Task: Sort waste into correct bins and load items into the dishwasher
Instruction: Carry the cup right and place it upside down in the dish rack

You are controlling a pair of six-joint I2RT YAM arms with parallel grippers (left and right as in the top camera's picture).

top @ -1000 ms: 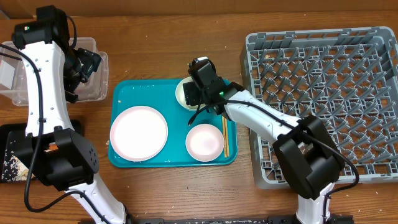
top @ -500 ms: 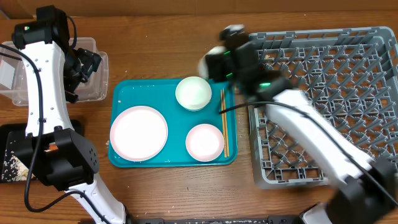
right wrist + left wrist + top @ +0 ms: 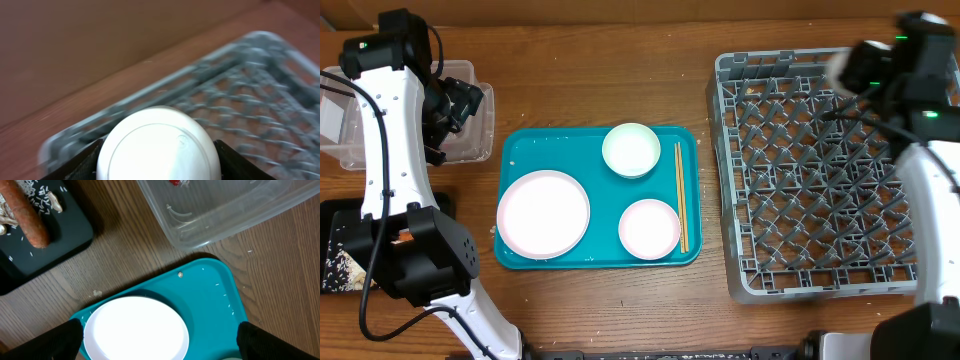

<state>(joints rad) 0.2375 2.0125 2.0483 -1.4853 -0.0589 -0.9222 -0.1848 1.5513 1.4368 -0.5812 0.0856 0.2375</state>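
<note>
Jaws of the right gripper (image 3: 159,166) are clamped on a small white cup (image 3: 158,142), whose round base faces the wrist camera. The grey dish rack (image 3: 820,180) lies blurred below and beyond them. From overhead the cup hangs above the rack's far rows, clear of the lattice floor. Jaws of the left gripper (image 3: 160,344) are spread wide and hold nothing. The large round plate (image 3: 136,330) shows between the two fingertips, lying on the teal tray (image 3: 220,295). Beyond these jaws sits the clear tub (image 3: 225,210), with a scrap of red just visible at the picture's top edge. To their left the black tray (image 3: 55,237) carries an orange-red sausage (image 3: 27,212) among pale crumbs (image 3: 42,202). Between the two pairs of jaws, on the teal tray, rest a bowl (image 3: 631,149), a smaller plate (image 3: 649,227) and a pair of chopsticks (image 3: 681,195), which lie along the tray's rack-side edge. Everything stands on a wooden tabletop (image 3: 620,300).
</note>
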